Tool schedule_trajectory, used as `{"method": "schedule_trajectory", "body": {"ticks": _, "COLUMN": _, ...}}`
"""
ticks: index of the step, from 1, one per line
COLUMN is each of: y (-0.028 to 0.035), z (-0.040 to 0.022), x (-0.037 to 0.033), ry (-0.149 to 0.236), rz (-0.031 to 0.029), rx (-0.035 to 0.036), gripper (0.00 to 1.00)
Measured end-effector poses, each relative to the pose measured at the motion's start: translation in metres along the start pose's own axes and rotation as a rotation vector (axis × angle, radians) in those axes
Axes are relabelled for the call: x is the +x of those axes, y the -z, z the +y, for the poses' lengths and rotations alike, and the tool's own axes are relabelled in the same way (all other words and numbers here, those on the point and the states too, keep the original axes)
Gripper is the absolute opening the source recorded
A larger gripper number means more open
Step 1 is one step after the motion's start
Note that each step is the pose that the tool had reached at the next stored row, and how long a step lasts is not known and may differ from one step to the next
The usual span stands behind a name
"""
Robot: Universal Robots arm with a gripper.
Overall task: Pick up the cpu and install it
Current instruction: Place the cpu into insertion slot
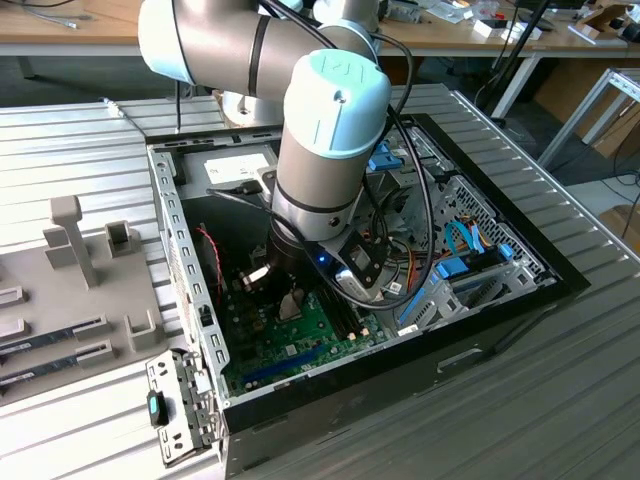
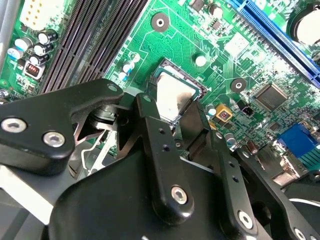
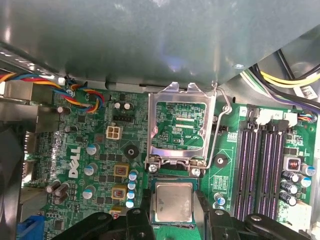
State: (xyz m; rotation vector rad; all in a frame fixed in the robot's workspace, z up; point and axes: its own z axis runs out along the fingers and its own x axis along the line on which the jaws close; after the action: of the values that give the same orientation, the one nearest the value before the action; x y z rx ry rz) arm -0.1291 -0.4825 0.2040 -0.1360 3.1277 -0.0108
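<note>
The cpu [image 3: 173, 201], a small square chip with a silvery lid and a thin green rim, lies flat at the socket on the green motherboard [image 3: 100, 165]. In the second wrist view the cpu [image 2: 173, 94] sits inside the socket's black frame. My gripper [image 3: 173, 212] is straight over it, one black finger [image 3: 144, 212] against each of two opposite edges, so it looks shut on the chip. In the exterior view the gripper [image 1: 278, 282] reaches down into the open computer case [image 1: 190, 270]. The socket's metal load plate [image 3: 180, 125] is flipped open just past the chip.
Dark memory slots [image 3: 265, 165] run beside the socket, and coloured cables [image 3: 80, 95] lie along the case wall. The socket's lever wire [image 3: 220, 120] stands beside the plate. Outside the case, a grey tray [image 1: 70, 300] holds fixtures and memory sticks [image 1: 60, 350].
</note>
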Motion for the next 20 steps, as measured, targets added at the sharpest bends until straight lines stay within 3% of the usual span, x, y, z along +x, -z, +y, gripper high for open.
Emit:
{"method": "schedule_trajectory", "body": {"ticks": 12, "y": -0.0008, "z": -0.0001, "x": -0.0008, "ry": 0.0, "rz": 0.0, "rx": -0.001, "gripper": 0.46}}
{"method": "schedule_trajectory", "body": {"ticks": 14, "y": -0.0008, "z": -0.0001, "x": -0.0007, "ry": 0.0, "rz": 0.0001, "rx": -0.001, "gripper": 0.38}}
{"method": "schedule_trajectory", "body": {"ticks": 20, "y": -0.0009, "z": -0.0001, "x": -0.0008, "ry": 0.0, "rz": -0.0001, "rx": -0.0018, "gripper": 0.38}}
